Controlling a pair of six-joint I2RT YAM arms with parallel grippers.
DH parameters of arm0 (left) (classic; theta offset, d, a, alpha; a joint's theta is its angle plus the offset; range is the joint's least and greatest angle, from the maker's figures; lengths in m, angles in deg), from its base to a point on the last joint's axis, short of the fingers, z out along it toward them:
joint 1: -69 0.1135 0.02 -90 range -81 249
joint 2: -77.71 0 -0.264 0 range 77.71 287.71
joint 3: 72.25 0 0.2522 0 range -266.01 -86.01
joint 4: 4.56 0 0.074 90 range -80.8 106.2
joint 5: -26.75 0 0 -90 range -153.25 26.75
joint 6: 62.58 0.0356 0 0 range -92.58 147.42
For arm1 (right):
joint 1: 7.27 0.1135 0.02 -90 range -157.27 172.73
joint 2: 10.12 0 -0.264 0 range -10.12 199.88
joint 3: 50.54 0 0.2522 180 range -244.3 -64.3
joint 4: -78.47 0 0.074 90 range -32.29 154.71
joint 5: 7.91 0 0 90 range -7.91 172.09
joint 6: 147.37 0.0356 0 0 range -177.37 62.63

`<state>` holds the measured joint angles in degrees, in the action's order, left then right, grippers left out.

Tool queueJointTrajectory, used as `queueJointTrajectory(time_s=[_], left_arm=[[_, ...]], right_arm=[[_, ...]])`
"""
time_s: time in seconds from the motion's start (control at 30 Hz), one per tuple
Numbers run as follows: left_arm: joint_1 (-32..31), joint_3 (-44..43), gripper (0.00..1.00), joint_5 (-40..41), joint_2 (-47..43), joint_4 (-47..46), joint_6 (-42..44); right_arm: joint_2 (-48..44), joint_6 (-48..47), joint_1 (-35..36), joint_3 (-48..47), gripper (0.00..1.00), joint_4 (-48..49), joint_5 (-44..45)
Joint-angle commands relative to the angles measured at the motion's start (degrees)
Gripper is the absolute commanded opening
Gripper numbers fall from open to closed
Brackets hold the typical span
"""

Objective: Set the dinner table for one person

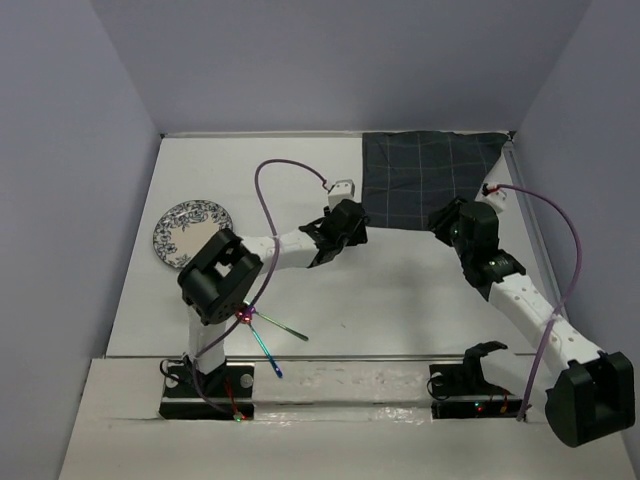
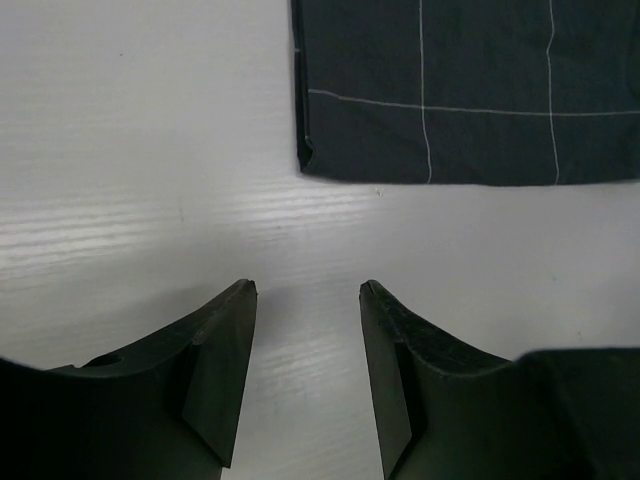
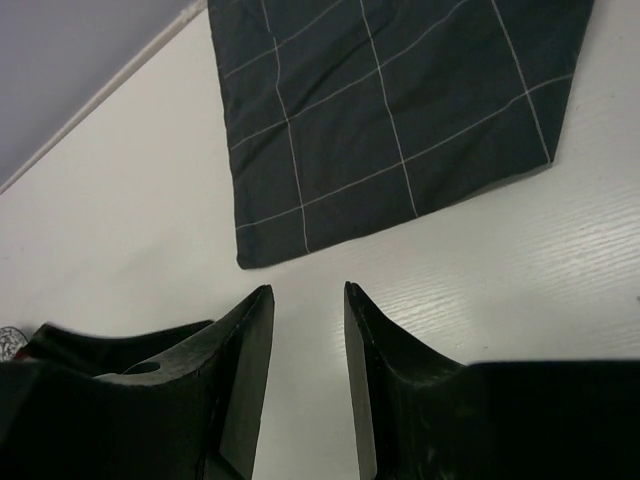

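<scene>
Left wrist view shows the left pincer [image 2: 306, 290] with its jaws spread and nothing between them, hanging over the dinner table [image 2: 150, 200], whose white top lies directly beneath. A dark checked cloth [image 2: 460, 90] sits just ahead of its tips. The right pincer [image 3: 307, 292] is likewise parted and empty, with the same cloth just ahead. A patterned plate [image 1: 192, 233] lies well to the left of the left pincer.

No writing can be read anywhere: the white surface [image 1: 400, 290] is plain, the checked cloth [image 1: 425, 180] shows only pale grid lines, the plate [image 1: 192, 234] only a blue pattern
</scene>
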<state>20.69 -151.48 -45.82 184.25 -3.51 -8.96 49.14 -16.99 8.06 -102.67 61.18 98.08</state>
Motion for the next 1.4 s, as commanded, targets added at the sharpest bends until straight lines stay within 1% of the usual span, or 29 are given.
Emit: queueJointTrajectory(time_s=[0.0, 0.23, 0.5, 0.57, 0.6, 0.73, 0.8, 0.83, 0.9, 0.93, 0.97, 1.0, 1.03, 1.1, 1.13, 1.2, 1.23, 1.27, 1.33, 1.37], left_arm=[[-0.38, -9.56, 0.57, 3.40, 7.60, 1.89, 0.52], [-0.38, -19.85, 0.59, 4.36, 16.49, 6.20, 1.93], [-0.11, -22.42, 0.56, 7.61, 20.81, 7.70, 2.28], [-0.11, -22.86, 0.52, 8.23, 21.69, 7.96, 2.37], [-0.11, -22.77, 0.51, 9.71, 21.78, 7.96, 2.37], [-0.03, -23.47, 0.49, 12.45, 22.74, 7.61, 3.51], [0.15, -24.52, 0.42, 12.54, 23.18, 7.52, 4.30], [0.15, -24.88, 0.30, 12.54, 23.53, 7.35, 4.65], [0.24, -24.71, 0.10, 12.02, 23.45, 6.39, 6.14], [0.33, -24.27, 0.01, 11.93, 22.93, 6.21, 6.32], [0.67, -23.65, 0.00, 11.84, 22.31, 6.21, 6.41], [0.94, -22.78, 0.00, 11.66, 21.44, 4.81, 6.58], [1.20, -20.33, 0.00, 11.05, 18.64, 3.93, 7.20], [2.34, -17.77, 0.00, 10.69, 14.42, 1.82, 7.64], [2.61, -14.89, 0.00, 10.61, 9.09, 0.68, 8.25], [3.31, -12.23, 0.00, 11.13, 3.00, -1.52, 10.53], [3.49, -10.13, 0.00, 11.22, -2.69, -2.14, 11.24], [3.58, -9.33, 0.00, 11.22, -5.27, -2.58, 12.64], [3.67, -7.75, 0.00, 10.96, -11.41, -2.85, 13.79], [3.58, -7.22, 0.00, 10.70, -12.84, -2.50, 13.97]], right_arm=[[-4.68, -4.08, -0.22, -0.22, 0.40, -3.32, 3.26], [-9.34, -4.61, -0.22, 1.98, 0.40, -3.94, -0.34], [-9.17, -4.35, -0.22, 3.74, 0.40, -3.24, -2.80], [-8.73, -4.35, -0.22, 4.00, 0.40, -2.89, -3.07], [-8.64, -4.35, -0.22, 4.00, 0.40, -2.71, -3.07], [-8.38, -4.43, -0.22, 4.35, 0.40, -2.10, -4.65], [-8.20, -4.52, -0.22, 4.53, 0.40, -1.92, -5.26], [-8.20, -4.61, -0.22, 4.53, 0.40, -1.83, -5.35], [-8.11, -4.87, -0.22, 4.79, 0.40, -1.92, -5.44], [-8.03, -4.96, -0.22, 4.88, 0.41, -1.92, -5.35], [-7.94, -5.05, -0.22, 5.06, 0.42, -1.83, -5.09], [-7.68, -5.14, -0.22, 5.23, 0.46, -1.92, -4.83], [-6.98, -5.22, -0.22, 5.50, 0.50, -1.83, -4.91], [-5.75, -5.40, -0.22, 5.50, 0.52, -1.83, -5.09], [-4.96, -5.49, -0.22, 5.32, 0.56, -1.83, -5.09], [-2.23, -5.75, -0.22, 5.15, 0.57, -1.57, -5.35], [-1.27, -5.93, -0.91, 4.89, 0.60, -1.31, -5.35], [-0.30, -6.01, -0.92, 4.45, 0.63, -1.22, -5.35], [3.04, -6.10, -2.85, 3.83, 0.64, -0.95, -5.79], [4.01, -6.19, -3.46, 3.57, 0.64, -0.52, -6.14]])
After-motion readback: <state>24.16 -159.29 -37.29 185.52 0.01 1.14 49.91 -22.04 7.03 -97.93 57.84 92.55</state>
